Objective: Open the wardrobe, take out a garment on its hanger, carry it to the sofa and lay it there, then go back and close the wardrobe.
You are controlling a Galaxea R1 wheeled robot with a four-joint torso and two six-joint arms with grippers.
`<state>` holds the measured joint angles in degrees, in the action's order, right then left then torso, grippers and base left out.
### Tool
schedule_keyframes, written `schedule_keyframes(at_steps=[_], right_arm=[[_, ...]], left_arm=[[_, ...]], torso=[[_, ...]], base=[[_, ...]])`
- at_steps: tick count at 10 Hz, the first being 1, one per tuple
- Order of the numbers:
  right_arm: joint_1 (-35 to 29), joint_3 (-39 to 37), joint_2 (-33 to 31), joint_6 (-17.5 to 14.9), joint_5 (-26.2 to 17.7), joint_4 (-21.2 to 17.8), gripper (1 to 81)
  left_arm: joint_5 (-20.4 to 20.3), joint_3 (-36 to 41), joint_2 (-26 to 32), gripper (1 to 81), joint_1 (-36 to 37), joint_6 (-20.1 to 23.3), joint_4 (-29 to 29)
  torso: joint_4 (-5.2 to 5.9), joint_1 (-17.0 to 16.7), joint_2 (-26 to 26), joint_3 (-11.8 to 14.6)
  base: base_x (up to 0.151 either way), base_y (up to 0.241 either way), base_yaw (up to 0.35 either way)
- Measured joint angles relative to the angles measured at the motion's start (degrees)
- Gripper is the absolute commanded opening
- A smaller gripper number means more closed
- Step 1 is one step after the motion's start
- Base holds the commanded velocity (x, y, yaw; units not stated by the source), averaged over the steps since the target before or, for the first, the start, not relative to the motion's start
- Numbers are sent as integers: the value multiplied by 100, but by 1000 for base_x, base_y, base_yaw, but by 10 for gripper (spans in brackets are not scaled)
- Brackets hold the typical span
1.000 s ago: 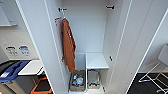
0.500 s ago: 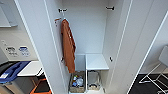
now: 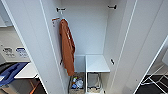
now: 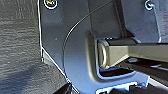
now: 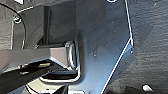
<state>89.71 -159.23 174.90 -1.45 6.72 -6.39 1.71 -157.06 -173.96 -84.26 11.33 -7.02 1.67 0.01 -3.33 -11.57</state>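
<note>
wardrobe: both doors open, one at each side | jacket: hangs inside at the left, on a short hook | shelf: low at the right | basket: on the bottom, below the jacket, left of the shelf

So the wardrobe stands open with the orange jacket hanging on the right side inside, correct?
Not quite. The wardrobe does stand open, but the orange jacket hangs on the left side inside, near the left wall, as the head view shows.
</note>
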Motion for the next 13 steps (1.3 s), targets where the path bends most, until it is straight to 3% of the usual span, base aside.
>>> schedule_keyframes(at_steps=[13], right_arm=[[-10,-2,13,0,-7,0,811]], left_arm=[[-4,0,-33,811,-5,0,17]], torso=[[0,2,0,0]], base=[[98,0,0]])
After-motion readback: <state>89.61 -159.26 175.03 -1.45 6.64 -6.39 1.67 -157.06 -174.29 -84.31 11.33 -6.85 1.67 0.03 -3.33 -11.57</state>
